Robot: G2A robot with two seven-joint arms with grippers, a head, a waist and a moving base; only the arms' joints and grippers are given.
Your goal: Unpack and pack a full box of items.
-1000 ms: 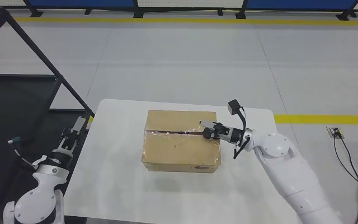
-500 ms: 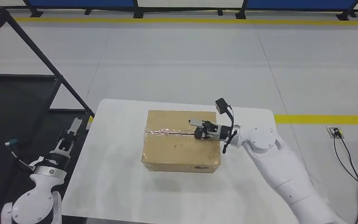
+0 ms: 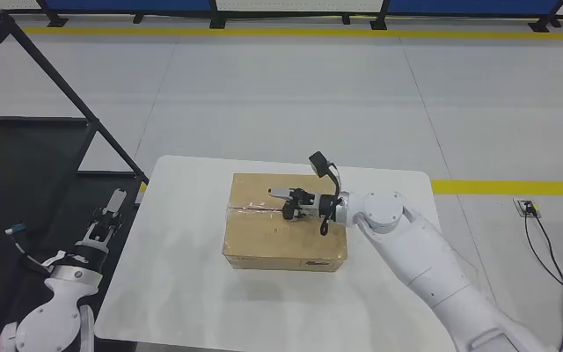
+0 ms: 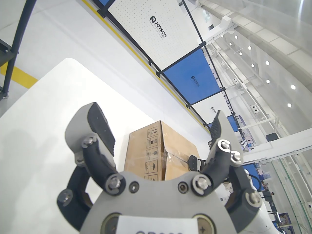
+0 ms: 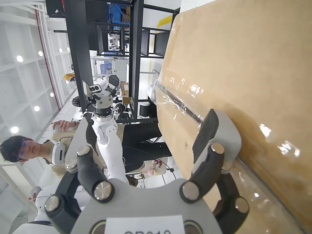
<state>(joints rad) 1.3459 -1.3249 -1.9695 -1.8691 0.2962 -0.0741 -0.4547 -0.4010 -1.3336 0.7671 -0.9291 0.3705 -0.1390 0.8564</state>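
Note:
A closed brown cardboard box (image 3: 281,233) stands mid-table, its top seam covered with clear tape (image 3: 251,208). My right gripper (image 3: 284,201) lies open over the middle of the box top. In the right wrist view one fingertip (image 5: 214,132) presses on the taped seam (image 5: 175,98) while the other finger stands off in the air; nothing is held by this gripper (image 5: 146,135). My left gripper (image 3: 113,204) hovers open and empty at the table's left edge, well away from the box. From the left wrist view, its gripper (image 4: 159,127) points toward the box (image 4: 143,152).
The white table (image 3: 185,273) has bare surface around the box on all sides. A black metal frame (image 3: 53,150) stands just left of the table, close to the left arm.
My right gripper has slid leftward along the taped seam, from the box's right edge to its middle. The left arm has shifted only slightly.

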